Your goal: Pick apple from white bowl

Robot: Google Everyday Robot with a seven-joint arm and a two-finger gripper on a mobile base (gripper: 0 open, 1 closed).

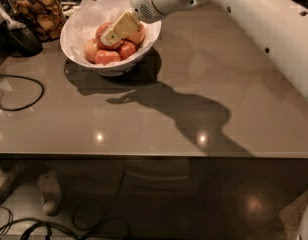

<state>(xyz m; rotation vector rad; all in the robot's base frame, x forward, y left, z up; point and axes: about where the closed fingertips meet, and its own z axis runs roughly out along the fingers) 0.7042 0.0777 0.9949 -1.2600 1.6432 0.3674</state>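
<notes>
The grey-brown worktop (69,129) is crossed from the right by the white arm (254,19), whose shadow is cast across the middle of the surface. At the far left the white bowl (114,70) is seen, lined with crumpled white paper (86,14) and filled with several apples. Just beside it to the left stands a glass jar (36,11) of brown snacks, and a dark cable (24,91) is looped on the worktop nearer the camera.

The tool (111,35) is reached down into the bowl, tilted, with its pale tip laid over the top of the pile. The apple (100,31), large and bright red, lies at the upper middle of the bowl, partly covered by the tool. Whether it is already touched cannot be told, but it is not gripped, as the tool is set wide.

The step in hand is judged to be the grasp itself. It would be done well if the apple were straddled across its widest part and the tool settled low enough before closing. The neighbouring apples and the paper should be kept out of the grip. A straight upward lift is advised, so that the rim is not caught and the bowl is not dragged.

No brand, label or writing can be read anywhere.
</notes>
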